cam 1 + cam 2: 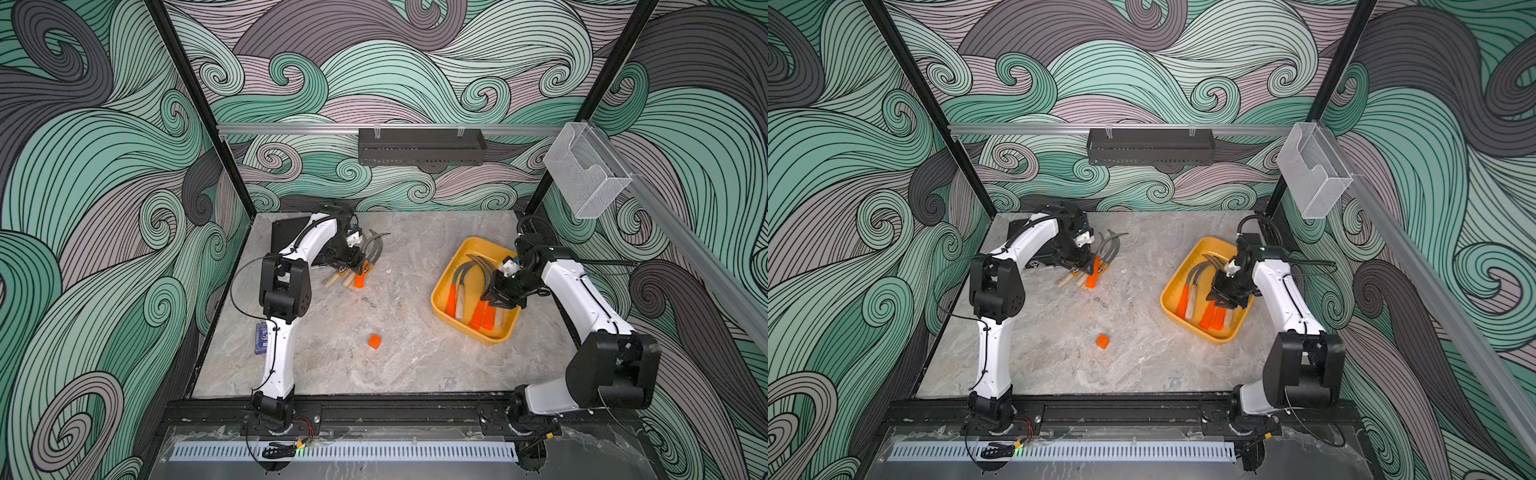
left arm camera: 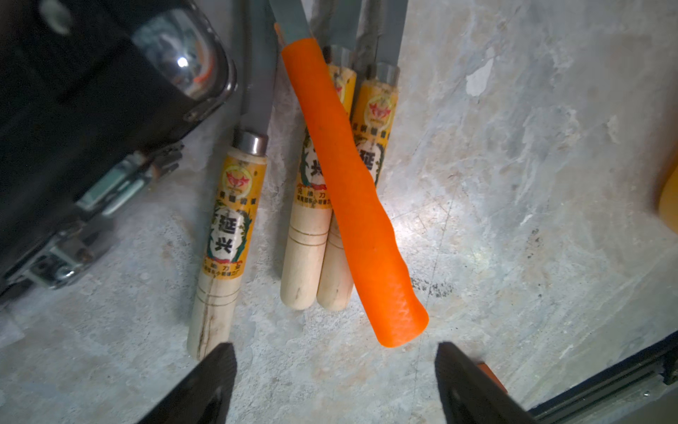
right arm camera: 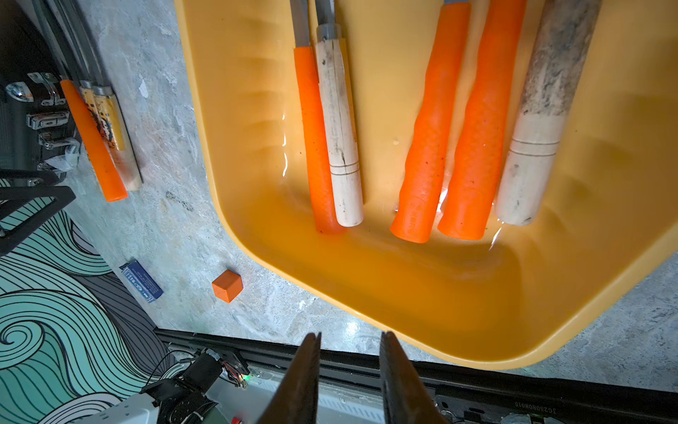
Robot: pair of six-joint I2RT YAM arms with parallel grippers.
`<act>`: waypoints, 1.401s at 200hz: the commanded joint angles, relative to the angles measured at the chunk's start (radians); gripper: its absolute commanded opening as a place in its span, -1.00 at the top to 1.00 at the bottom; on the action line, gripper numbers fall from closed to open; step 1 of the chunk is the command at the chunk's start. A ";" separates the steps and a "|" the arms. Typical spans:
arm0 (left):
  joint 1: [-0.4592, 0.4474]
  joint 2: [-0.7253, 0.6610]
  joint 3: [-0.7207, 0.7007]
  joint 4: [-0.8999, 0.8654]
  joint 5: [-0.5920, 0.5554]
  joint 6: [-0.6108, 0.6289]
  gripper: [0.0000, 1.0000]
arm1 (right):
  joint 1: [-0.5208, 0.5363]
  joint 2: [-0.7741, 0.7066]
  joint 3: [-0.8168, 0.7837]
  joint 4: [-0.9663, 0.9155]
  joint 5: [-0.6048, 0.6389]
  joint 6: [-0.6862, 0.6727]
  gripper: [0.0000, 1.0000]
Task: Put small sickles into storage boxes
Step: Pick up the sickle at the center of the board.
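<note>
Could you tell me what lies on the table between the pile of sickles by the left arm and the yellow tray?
Only bare marble table, as both top views show; the orange cube sits nearer the front, off that line.

From both top views I get even, soft light with faint shadows and sharp detail, though the frame posts bow at the edges. On the left wrist camera a bright patch glares off the worktop [image 2: 422,220] and the black case [image 2: 73,110] sits dark and blurred. On the right wrist camera the yellow tray [image 3: 440,312] shows wet-looking glints; the near gripper tips are soft.
</note>
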State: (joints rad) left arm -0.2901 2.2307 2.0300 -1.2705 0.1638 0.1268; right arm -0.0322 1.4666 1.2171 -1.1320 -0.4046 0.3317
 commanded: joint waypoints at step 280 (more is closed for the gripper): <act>0.291 -0.271 0.068 0.153 0.016 0.049 -0.84 | 0.533 0.358 0.670 0.051 -0.006 0.235 0.15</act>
State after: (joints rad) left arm -0.0090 2.0129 2.1216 -1.1591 0.1459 0.2073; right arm 0.4648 1.8286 1.8137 -1.0592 -0.4133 0.5518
